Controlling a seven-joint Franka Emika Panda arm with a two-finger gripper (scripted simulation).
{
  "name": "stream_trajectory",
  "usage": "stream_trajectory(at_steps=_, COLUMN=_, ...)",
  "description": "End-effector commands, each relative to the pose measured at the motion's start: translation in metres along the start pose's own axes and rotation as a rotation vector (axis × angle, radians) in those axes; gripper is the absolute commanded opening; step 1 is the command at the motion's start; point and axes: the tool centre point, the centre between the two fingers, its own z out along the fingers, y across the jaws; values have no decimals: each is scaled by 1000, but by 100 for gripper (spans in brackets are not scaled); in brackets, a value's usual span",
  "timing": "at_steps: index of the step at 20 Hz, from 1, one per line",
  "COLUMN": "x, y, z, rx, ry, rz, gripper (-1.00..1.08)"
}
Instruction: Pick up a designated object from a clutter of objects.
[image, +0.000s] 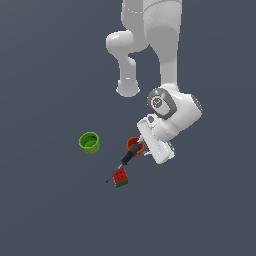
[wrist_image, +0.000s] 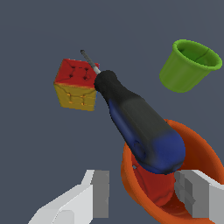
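Observation:
The orange-red cup (wrist_image: 202, 151) stands right under my gripper (wrist_image: 144, 193); in the exterior view the cup (image: 133, 145) is half hidden behind the hand. The gripper (image: 143, 147) is open. One finger (wrist_image: 99, 192) is outside the cup's wall and the other finger (wrist_image: 192, 192) is over the cup's inside. The black-handled screwdriver (wrist_image: 140, 127) lies with its blue-ended handle across the cup's rim and its tip by the cube (wrist_image: 76, 84). I hold nothing.
The green cup (image: 89, 142) stands apart at the exterior view's left and also shows in the wrist view (wrist_image: 188, 65). The red-and-green cube (image: 120, 177) sits beside the screwdriver's (image: 127, 158) shaft. The dark floor (image: 50, 210) surrounds them.

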Motion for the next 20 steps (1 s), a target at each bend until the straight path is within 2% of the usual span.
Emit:
stream_trajectory(at_steps=1, x=-1, y=0, z=1, rx=1, ry=2, rz=5, gripper=28)
stream_trajectory(at_steps=15, x=-1, y=1, z=31, rx=1, ry=1, rz=4, gripper=28)
stream_trajectory(at_steps=16, x=-1, y=1, z=31, rx=1, ry=1, rz=4, gripper=-100)
stream_trajectory(at_steps=20, x=-1, y=1, z=31, rx=1, ry=1, rz=4, gripper=-100)
